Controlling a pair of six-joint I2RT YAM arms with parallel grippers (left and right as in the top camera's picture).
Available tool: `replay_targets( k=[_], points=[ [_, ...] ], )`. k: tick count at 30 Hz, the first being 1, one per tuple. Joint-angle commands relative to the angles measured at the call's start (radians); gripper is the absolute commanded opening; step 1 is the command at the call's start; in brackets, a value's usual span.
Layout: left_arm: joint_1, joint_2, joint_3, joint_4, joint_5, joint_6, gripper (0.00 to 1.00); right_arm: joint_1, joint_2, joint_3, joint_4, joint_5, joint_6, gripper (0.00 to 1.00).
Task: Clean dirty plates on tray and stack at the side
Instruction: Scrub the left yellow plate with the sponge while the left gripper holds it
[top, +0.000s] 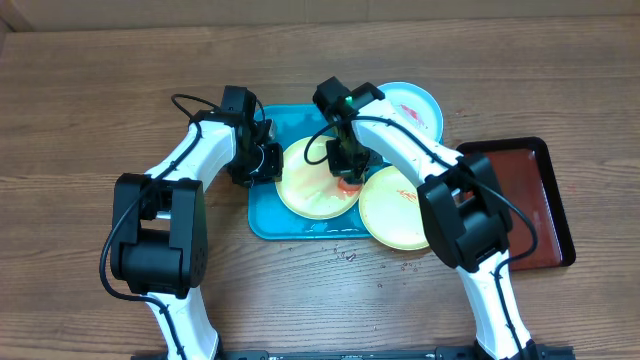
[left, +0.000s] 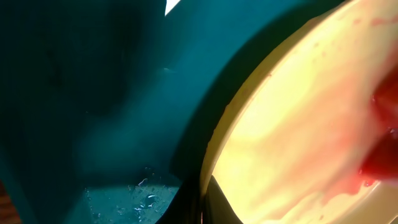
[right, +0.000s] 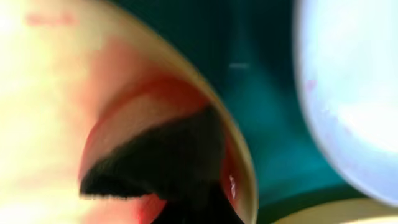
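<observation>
Nearest me, water drops lay on the wooden table just in front of the teal tray. The near yellow-green plate sat half over the tray's right corner and half on the table, with a faint orange streak on it.

Further in, the middle yellow-green plate lay flat in the tray with both arms at it. The left gripper was at its left rim. The left wrist view showed two dark fingertips, one on each side of the rim, but I could not tell whether the claw was clenched on the plate or only resting there. The right gripper pressed down at the right side over a red-orange wad, sponge or cloth I couldn't say. The right wrist view was too close and blurred to show whether its claw was grasping the wad.

I judged the step to be scrubbing this plate. To do it well I would keep the left side bracing the rim so the plate cannot slide. I would sweep the wad inward from the rim, where red smear had pooled, with light pressure so the plate doesn't tip.

Farthest off, the light-blue plate overhung the tray's far right corner, and the dark red-brown tray lay to the right.
</observation>
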Motion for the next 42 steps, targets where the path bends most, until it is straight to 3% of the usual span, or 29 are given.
replay_targets(
  k=[1,9,23,27,34,38,42],
  points=[
    [-0.006,0.018,-0.002,0.006,0.007,0.017,0.04,0.051,0.014,-0.007,0.0,-0.091,0.004,0.04],
    [-0.006,0.018,-0.002,0.009,0.007,0.017,0.04,0.114,0.014,-0.038,0.119,-0.253,0.05,0.04],
    [-0.008,0.018,-0.002,0.003,0.007,0.017,0.04,0.08,0.014,-0.038,0.357,-0.233,0.182,0.04],
    [-0.007,0.018,-0.002,0.005,0.006,0.017,0.04,0.034,0.014,-0.038,0.341,-0.129,0.193,0.04],
    [-0.01,0.018,-0.004,0.047,-0.036,0.006,0.04,-0.031,0.014,-0.02,0.218,-0.173,0.187,0.04],
    [-0.018,0.018,-0.004,0.08,-0.038,-0.006,0.14,-0.025,0.014,-0.029,0.208,-0.173,0.181,0.04],
    [-0.042,0.022,-0.013,0.103,-0.089,-0.005,0.16,-0.01,0.014,-0.029,0.214,-0.174,0.18,0.04]
  ],
)
